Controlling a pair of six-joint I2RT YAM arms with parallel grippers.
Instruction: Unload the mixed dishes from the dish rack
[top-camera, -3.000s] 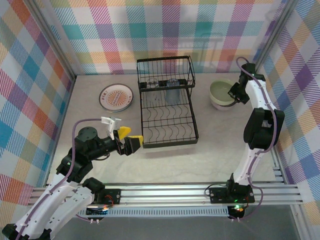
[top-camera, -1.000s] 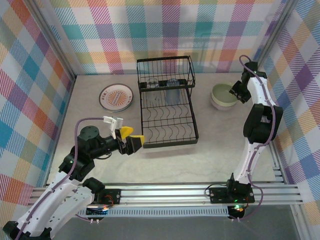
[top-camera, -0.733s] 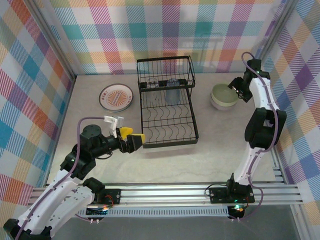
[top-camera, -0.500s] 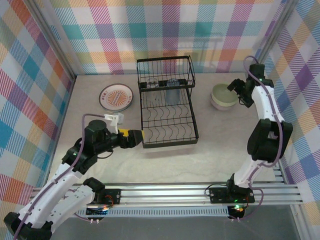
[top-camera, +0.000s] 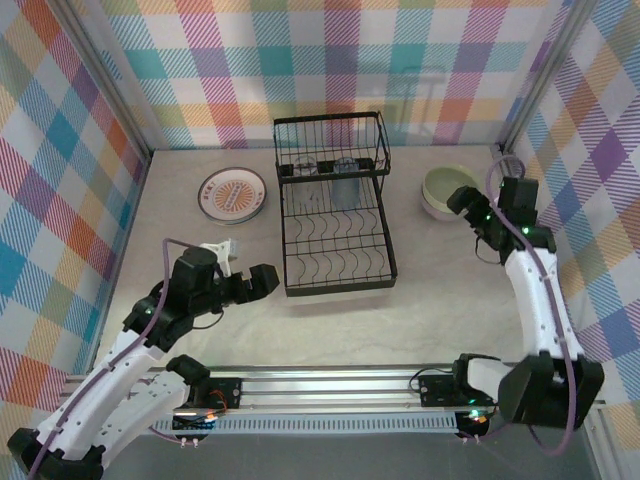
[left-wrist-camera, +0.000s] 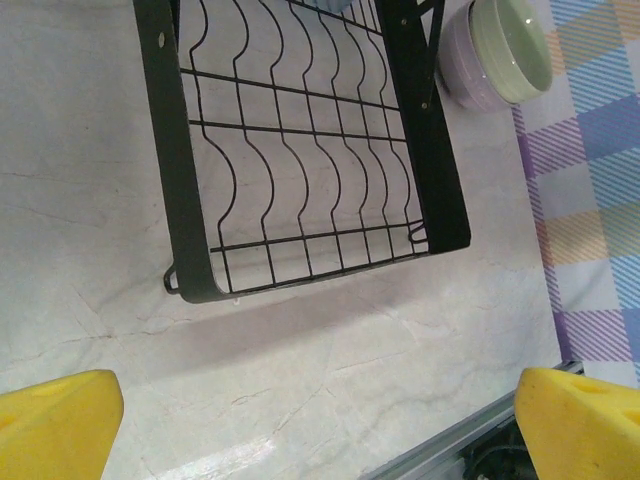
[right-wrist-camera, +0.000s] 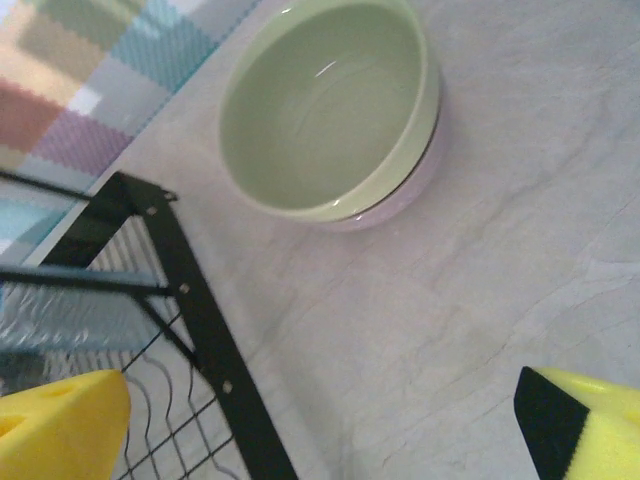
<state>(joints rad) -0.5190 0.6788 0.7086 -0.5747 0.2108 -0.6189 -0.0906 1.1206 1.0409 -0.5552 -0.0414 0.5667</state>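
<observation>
The black wire dish rack (top-camera: 335, 225) stands mid-table, its lower slots bare. Two clear bluish tumblers (top-camera: 345, 180) sit in its raised basket. A pale green bowl (right-wrist-camera: 320, 110) nests in a lavender bowl (right-wrist-camera: 405, 195) to the right of the rack. The white plate with orange pattern (top-camera: 232, 194) lies flat to the rack's left. Striped plates are out of view. My left gripper (left-wrist-camera: 320, 430) hangs open over bare table just before the rack's front left corner (left-wrist-camera: 190, 270). My right gripper (right-wrist-camera: 320, 430) is open and holds nothing, just short of the bowls, beside the rack's right side (right-wrist-camera: 200, 320).
Checked walls close in the table on three sides, and the right wall (top-camera: 590, 150) is near my right arm. An aluminium rail (top-camera: 330, 385) runs along the near edge. Bare marble table (top-camera: 440, 290) lies between the rack and the rail.
My right arm has drawn back from the stacked bowls toward the near side, gripper open and holding nothing. My left gripper has rotated and shifted slightly at the rack's front left corner.
</observation>
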